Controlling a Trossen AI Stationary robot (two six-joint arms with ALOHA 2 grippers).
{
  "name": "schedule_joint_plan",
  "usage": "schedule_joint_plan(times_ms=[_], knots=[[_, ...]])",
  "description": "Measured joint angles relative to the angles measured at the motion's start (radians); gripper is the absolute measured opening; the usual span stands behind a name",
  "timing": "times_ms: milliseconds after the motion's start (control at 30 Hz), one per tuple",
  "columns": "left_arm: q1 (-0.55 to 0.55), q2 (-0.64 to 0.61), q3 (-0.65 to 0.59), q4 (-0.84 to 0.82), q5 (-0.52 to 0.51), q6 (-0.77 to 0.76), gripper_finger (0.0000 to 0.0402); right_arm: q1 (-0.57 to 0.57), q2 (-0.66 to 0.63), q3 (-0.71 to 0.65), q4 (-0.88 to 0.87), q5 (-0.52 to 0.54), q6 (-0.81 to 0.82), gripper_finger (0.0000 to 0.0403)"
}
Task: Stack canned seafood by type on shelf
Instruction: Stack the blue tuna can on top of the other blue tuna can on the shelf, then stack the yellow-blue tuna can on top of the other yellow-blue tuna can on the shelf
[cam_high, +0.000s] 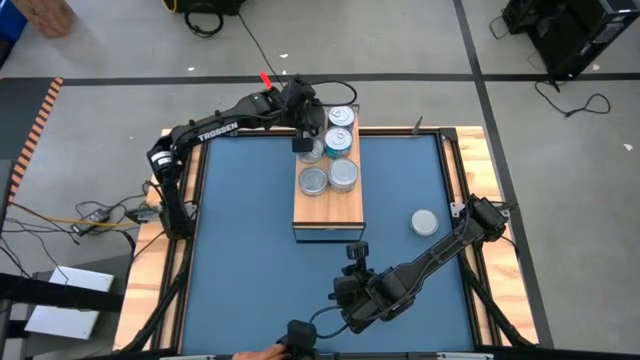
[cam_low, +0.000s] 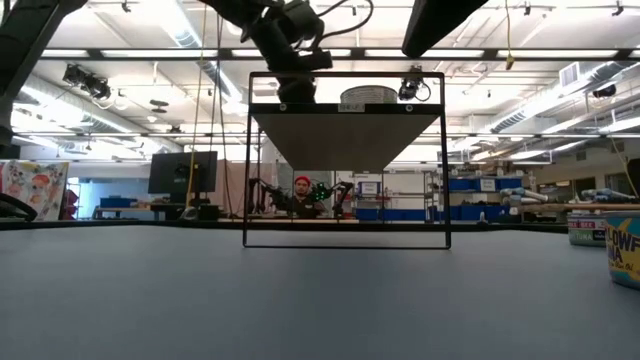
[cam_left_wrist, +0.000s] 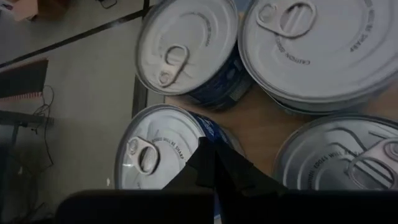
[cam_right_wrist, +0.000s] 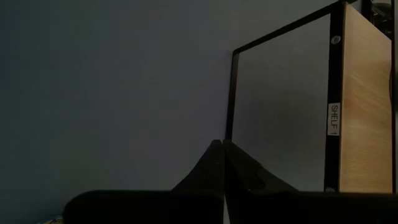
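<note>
The shelf (cam_high: 328, 205) is a wood-topped block in the middle of the blue mat. Several silver-lidded tins of canned seafood stand on its far half: two (cam_high: 341, 118) (cam_high: 340, 141) on the right, two (cam_high: 313, 152) at the left edge, and two (cam_high: 314, 181) (cam_high: 343, 175) nearer. Another tin (cam_high: 424, 222) rests on the mat to the shelf's right. My left gripper (cam_high: 304, 142) is shut, and its tips (cam_left_wrist: 211, 155) stand at the farther left-edge tin (cam_left_wrist: 152, 149). My right gripper (cam_high: 355, 250) is shut and hangs over the mat by the shelf's near end (cam_right_wrist: 360, 106). My left gripper's shut fingertips (cam_left_wrist: 202, 146) come slanting down from the table's far left. They stand at the lid rim (cam_left_wrist: 198, 134) of the blue-sided tin at the shelf's left edge. The tin rests upright on the shelf. Whether the tips touch it, I cannot tell.
The low view shows the shelf as an open black frame (cam_low: 345, 240) with room under its board. Bare mat (cam_high: 240, 230) lies left of the shelf. A person's hand (cam_high: 262, 351) shows at the table's near edge.
</note>
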Motion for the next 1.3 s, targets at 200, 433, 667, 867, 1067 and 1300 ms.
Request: schedule_joint_plan(times_ms=[200, 433, 667, 867, 1067, 1300], knots=[[0.000, 0.010, -0.002, 0.005, 0.000, 0.000, 0.0000, 0.000, 0.000, 0.000, -0.003, 0.000, 0.000, 0.0004], [-0.004, 0.013, -0.002, 0.000, -0.034, -0.004, 0.0018, 0.000, 0.000, 0.000, -0.005, 0.000, 0.001, 0.0004], [-0.023, 0.013, -0.001, -0.022, -0.044, 0.002, 0.0066, 0.000, 0.000, 0.000, -0.006, -0.011, 0.001, 0.0004], [-0.037, 0.010, -0.001, -0.029, -0.076, 0.000, 0.0116, 0.000, 0.000, 0.000, -0.007, -0.030, 0.000, 0.0005], [-0.068, -0.028, -0.001, -0.024, -0.090, 0.024, 0.0132, 0.000, 0.000, 0.000, -0.013, -0.031, -0.009, 0.0006], [-0.082, -0.100, -0.001, -0.019, 0.030, -0.027, 0.0110, 0.001, 0.000, 0.000, -0.020, -0.032, -0.009, 0.0006]])
